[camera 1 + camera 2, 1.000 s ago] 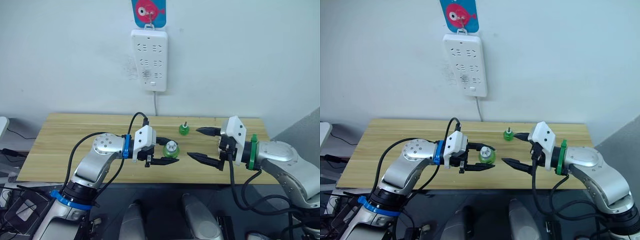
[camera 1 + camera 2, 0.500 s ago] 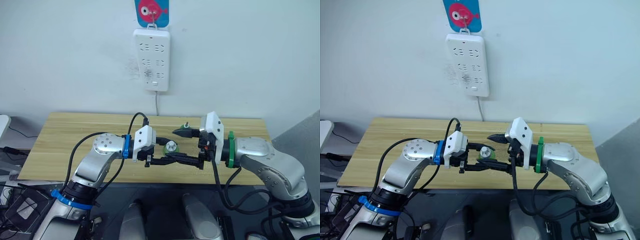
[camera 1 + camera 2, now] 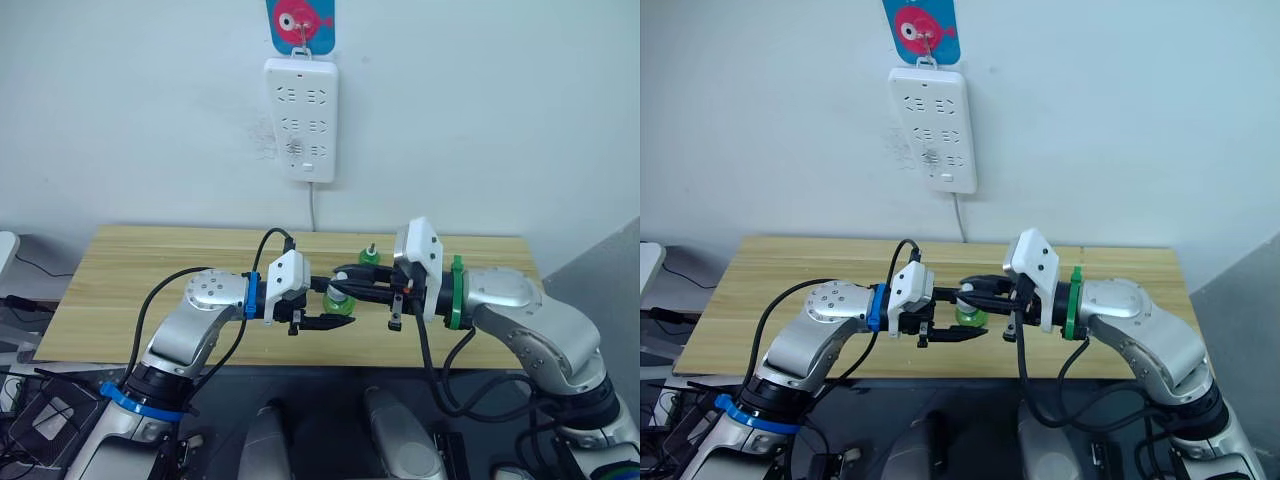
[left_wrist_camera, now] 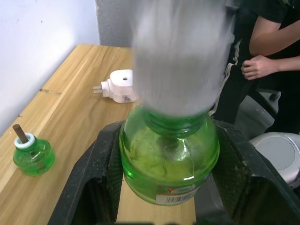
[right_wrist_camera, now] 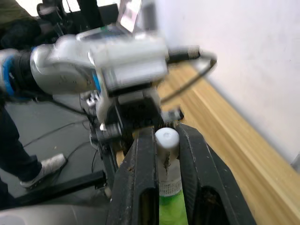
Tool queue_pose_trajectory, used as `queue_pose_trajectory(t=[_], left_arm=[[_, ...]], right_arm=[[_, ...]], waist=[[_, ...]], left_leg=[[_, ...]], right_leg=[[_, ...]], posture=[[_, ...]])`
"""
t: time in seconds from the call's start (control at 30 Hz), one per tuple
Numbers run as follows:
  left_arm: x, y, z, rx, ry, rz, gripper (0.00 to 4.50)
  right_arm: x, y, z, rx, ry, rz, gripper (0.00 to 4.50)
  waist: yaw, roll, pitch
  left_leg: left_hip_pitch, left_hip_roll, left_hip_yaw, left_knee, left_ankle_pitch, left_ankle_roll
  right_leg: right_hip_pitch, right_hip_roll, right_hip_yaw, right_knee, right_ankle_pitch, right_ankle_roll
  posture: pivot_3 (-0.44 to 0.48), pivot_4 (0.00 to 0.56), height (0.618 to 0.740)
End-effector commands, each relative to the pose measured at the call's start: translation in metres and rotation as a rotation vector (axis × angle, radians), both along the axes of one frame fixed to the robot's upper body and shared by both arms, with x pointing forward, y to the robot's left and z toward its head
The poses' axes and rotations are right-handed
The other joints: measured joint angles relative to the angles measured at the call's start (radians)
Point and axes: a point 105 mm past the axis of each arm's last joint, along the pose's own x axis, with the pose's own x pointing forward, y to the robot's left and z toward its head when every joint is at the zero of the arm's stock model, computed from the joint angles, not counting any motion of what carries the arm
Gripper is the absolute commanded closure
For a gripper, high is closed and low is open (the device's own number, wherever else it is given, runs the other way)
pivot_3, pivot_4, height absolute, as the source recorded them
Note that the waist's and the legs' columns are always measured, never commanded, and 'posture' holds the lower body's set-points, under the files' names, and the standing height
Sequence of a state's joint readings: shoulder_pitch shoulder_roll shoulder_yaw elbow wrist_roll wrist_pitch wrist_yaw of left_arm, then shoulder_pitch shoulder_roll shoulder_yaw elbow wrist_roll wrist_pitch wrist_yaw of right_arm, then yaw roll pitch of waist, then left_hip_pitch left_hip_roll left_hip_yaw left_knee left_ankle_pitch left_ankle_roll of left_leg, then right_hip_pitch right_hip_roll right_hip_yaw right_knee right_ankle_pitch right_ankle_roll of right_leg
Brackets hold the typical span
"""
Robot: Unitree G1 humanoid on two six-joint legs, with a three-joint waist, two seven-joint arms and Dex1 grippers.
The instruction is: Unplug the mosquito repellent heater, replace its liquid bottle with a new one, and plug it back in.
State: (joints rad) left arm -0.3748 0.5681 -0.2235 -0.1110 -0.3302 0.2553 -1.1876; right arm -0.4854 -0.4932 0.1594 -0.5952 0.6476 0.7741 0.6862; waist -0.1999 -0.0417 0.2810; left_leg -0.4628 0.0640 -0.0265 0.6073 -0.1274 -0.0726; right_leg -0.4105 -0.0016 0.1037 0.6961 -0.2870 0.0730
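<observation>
above the table edge, left tool [image 3: 328,309] grips the new bottle [image 4: 169,161]; right tool [image 5: 167,140] pinches its cap [image 5: 167,138].

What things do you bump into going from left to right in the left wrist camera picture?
Capless green bottle with bare wick → white heater lying on the table → capped green bottle, gripped between the left gripper's fingers → a person's hand.

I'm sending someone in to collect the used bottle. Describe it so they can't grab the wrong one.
Start at the white power strip on the wall and go down its cable to the wooden table. The old bottle stands alone near the table's back edge. It is small, round and green, with a bare dark wick sticking up, while the capped green bottle is held between both hands.
</observation>
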Motion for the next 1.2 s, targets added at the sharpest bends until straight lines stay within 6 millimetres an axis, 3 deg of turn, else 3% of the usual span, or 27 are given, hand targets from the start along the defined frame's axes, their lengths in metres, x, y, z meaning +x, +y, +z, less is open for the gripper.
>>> queue_pose_trajectory(t=[0.03, 0.1, 0.23, 0.4, 0.63, 0.77, 1.0, 1.2], left_arm=[[-0.001, 0.02, -0.016, 0.044, 0.031, 0.06, 2.22], [-0.003, 0.034, -0.028, 0.08, 0.057, 0.098, 2.22], [-0.013, 0.056, -0.042, 0.127, 0.09, 0.158, 2.22], [-0.031, 0.059, -0.043, 0.133, 0.109, 0.174, 2.22], [-0.045, 0.061, -0.039, 0.147, 0.121, 0.181, 2.22], [-0.048, 0.059, -0.037, 0.144, 0.118, 0.183, 2.22], [-0.047, 0.059, -0.035, 0.142, 0.115, 0.194, 2.22], [-0.041, 0.058, -0.032, 0.133, 0.095, 0.187, 2.22]], right_arm=[[-0.004, -0.011, 0.035, 0.079, -0.08, -0.021, 4.24], [0.004, -0.02, 0.03, 0.058, -0.075, -0.087, 4.24], [0.034, -0.042, -0.023, -0.058, -0.081, -0.311, 4.24], [0.067, -0.055, -0.087, -0.092, -0.095, -0.54, 4.24], [0.103, -0.067, -0.141, -0.094, -0.042, -0.712, 4.24], [0.118, -0.075, -0.152, -0.082, -0.024, -0.764, 4.24], [0.119, -0.074, -0.164, -0.059, 0.017, -0.734, 4.24], [0.113, -0.079, -0.145, -0.005, -0.036, -0.741, 2.05]], waist=[[0.0, 0.0, 0.0], [0.0, 0.0, 0.0], [0.006, 0.0, 0.0], [0.006, 0.001, 0.001], [0.009, 0.005, 0.006], [0.019, 0.006, 0.007], [0.046, 0.007, 0.008], [0.06, 0.007, 0.007]], left_leg=[[0.0, 0.0, 0.0, 0.0, 0.0, 0.0], [0.0, 0.0, 0.0, -0.001, 0.0, 0.0], [0.0, 0.0, 0.0, -0.005, 0.0, 0.0], [0.0, 0.0, 0.002, -0.008, 0.0, 0.0], [0.003, 0.0, 0.003, -0.009, 0.0, 0.0], [0.003, 0.0, 0.003, -0.009, 0.0, 0.0], [0.005, 0.0, 0.003, -0.015, 0.0, 0.0], [0.005, 0.0, 0.003, -0.015, 0.0, 0.0]], right_leg=[[0.0, 0.0, 0.0, 0.0, 0.0, 0.0], [0.0, 0.0, 0.0, 0.0, 0.0, 0.0], [-0.002, -0.001, -0.001, -0.001, -0.003, -0.006], [-0.004, -0.002, 0.0, -0.001, -0.004, -0.006], [-0.003, -0.001, 0.0, 0.0, -0.007, -0.012], [-0.003, -0.001, 0.001, 0.0, -0.007, -0.011], [-0.003, -0.001, 0.0, 0.0, -0.006, -0.01], [-0.003, 0.0, 0.0, 0.0, -0.007, -0.01]], posture=[[-0.275, 0.256, 0.724], [-0.282, 0.261, 0.724], [-0.27, 0.275, 0.724], [-0.232, 0.297, 0.724], [-0.18, 0.32, 0.724], [-0.158, 0.317, 0.724], [-0.154, 0.302, 0.724], [-0.155, 0.279, 0.724]])
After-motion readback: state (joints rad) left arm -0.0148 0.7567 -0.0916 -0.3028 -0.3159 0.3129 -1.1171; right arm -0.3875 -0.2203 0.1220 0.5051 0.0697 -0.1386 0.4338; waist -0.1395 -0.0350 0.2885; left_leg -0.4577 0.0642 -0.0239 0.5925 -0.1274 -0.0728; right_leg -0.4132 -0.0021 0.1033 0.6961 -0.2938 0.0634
